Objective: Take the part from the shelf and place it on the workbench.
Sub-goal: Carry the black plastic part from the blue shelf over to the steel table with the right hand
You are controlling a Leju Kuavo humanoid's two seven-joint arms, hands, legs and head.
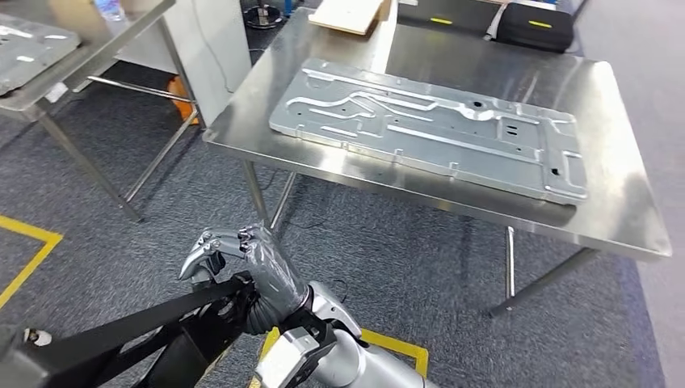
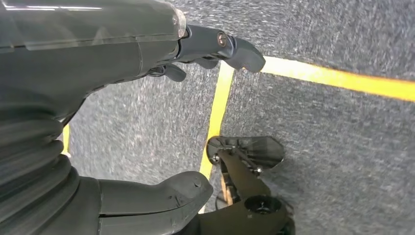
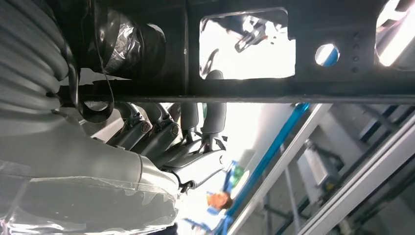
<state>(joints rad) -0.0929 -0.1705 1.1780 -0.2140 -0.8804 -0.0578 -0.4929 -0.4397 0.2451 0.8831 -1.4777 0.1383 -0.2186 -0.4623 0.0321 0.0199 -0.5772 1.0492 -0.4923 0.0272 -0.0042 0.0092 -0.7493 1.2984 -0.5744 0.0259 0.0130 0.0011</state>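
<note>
A long black metal part with cut-outs runs from the lower left up to my right hand, which grips its end low in front of me. Seen from the right wrist, the dark part crosses over my right hand, whose fingers curl around its edge. The steel workbench stands ahead and to the right, beyond the held part. My left hand hangs over the grey carpet with its fingers spread and nothing in it.
A large silver stamped panel covers much of the workbench. A black case and a pale board lie at its far end. Another steel table stands at the left. Yellow floor tape marks the carpet.
</note>
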